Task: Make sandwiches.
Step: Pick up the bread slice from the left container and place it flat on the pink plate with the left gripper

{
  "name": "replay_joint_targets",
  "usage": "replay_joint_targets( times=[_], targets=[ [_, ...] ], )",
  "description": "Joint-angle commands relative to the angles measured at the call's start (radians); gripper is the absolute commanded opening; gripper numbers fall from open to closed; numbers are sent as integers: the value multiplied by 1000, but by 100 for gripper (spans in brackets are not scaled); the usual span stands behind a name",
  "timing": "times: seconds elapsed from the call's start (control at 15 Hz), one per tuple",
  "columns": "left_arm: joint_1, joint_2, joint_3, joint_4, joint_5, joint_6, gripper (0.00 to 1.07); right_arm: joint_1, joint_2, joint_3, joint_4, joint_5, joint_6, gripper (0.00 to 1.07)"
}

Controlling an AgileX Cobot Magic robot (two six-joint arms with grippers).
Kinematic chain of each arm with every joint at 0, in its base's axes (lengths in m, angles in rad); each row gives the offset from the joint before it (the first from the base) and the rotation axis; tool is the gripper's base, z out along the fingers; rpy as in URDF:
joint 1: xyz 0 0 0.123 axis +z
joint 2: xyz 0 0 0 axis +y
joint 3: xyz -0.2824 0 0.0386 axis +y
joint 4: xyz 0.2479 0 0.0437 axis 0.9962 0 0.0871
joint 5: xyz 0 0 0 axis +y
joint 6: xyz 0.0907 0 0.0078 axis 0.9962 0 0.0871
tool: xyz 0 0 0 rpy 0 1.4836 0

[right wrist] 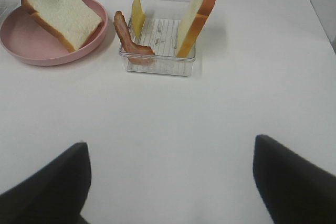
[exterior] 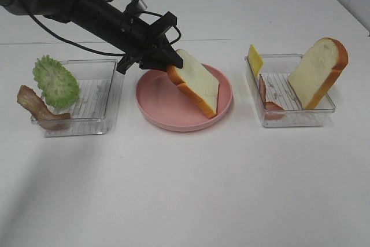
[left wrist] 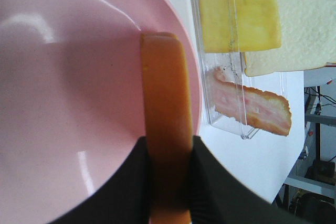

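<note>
1. The left gripper is clamped on the crust end of a toy bread slice. It holds the slice tilted over the round pink plate, low corner down near the plate's rim.
2. The right gripper hangs above the white table, fingers spread wide, gripping nothing.
3. The right clear tray holds a second bread slice standing on edge, a yellow cheese slice and a bacon strip.
4. The left clear tray holds a frilly lettuce leaf; a second bacon strip drapes over its outer edge.

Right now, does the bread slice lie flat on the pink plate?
No, the left hand grips the bread slice by its crust, tilted above the pink plate.
</note>
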Motion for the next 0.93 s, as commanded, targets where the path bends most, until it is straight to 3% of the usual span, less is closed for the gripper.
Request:
replay_joint_targets(
  times=[0.07,0.33,0.4,0.47,0.67,0.8,0.93],
  targets=[
    [-23,5,-1,-17,-20,4,0,-2,-13,4,-2,-6,-11,79],
    [-25,5,-1,-13,-25,3,6,-2,-13,4,-2,-6,-11,79],
    [-25,5,-1,-4,-25,3,14,-2,-13,4,-2,-6,-11,79],
    [-25,0,-1,17,-25,3,34,-2,-13,4,-2,-6,-11,79],
    [-25,-36,-3,103,-16,23,71,-2,-13,4,-2,-6,-11,79],
    [-25,-62,-4,158,-18,22,80,-2,-13,4,-2,-6,-11,79],
    [-25,-97,-6,229,-18,19,80,-2,-13,4,-2,-6,-11,79]
  ],
)
